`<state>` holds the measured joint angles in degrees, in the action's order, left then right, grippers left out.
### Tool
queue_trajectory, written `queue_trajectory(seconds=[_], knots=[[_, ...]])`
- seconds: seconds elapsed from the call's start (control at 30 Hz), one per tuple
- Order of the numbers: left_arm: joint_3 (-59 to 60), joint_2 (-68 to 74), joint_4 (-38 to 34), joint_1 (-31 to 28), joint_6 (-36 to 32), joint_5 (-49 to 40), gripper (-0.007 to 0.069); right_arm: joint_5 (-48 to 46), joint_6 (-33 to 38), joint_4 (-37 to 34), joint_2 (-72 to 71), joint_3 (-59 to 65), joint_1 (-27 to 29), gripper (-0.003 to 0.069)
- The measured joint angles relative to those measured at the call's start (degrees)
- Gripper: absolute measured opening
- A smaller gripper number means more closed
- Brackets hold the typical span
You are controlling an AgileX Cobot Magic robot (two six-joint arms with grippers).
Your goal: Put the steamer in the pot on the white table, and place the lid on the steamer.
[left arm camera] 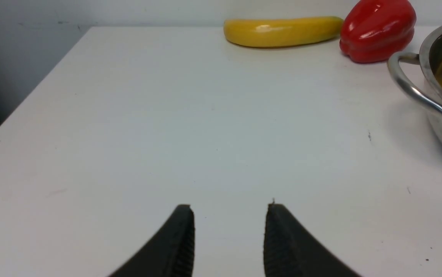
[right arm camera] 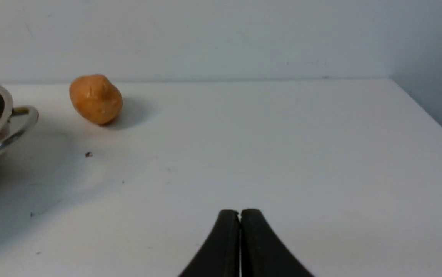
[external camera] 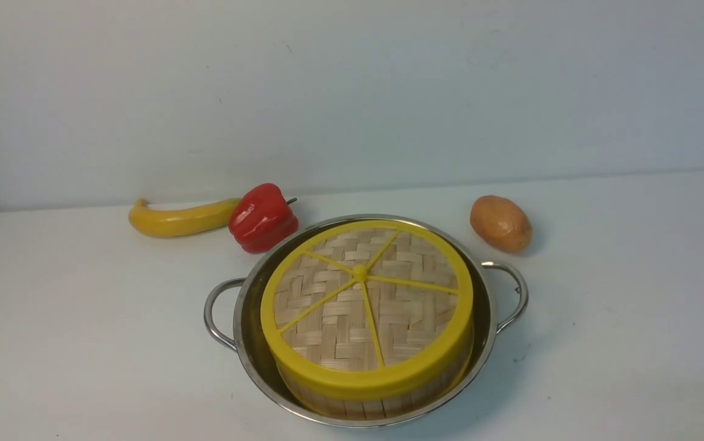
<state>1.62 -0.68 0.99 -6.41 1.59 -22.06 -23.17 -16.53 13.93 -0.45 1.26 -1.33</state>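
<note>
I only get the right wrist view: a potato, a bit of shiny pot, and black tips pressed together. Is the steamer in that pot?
Observer: Yes, the steamer sits inside the pot.
Operator: Lid on?
Observer: The lid covers the steamer.
Operator: And the other end effector?
Observer: The left end effector is open, holding nothing.
Operator: Anything beyond the pot?
Observer: A red pepper beside a banana.
</note>
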Motion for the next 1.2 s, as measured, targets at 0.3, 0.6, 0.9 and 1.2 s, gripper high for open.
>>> queue_trajectory(seconds=[0.3, 0.6, 0.9, 1.2], knots=[[0.00, 0.00, 0.00, 0.00, 0.00, 0.00, 0.0248, -0.10, 0.27, 0.05, 0.00, 0.05, 0.00, -0.0001], [0.00, 0.00, 0.00, 0.00, 0.00, 0.00, 0.0248, -0.19, 5.00, -2.91, 0.00, 0.05, 0.00, 0.0009], [0.00, 0.00, 0.00, 0.00, 0.06, 0.00, 0.0248, 0.06, 18.42, -12.41, 0.00, 0.05, 0.02, 0.0013], [0.00, 0.00, 0.00, 0.00, 0.06, 0.00, 0.0248, 0.06, 17.79, -12.20, 0.00, 0.05, 0.02, 0.0013]])
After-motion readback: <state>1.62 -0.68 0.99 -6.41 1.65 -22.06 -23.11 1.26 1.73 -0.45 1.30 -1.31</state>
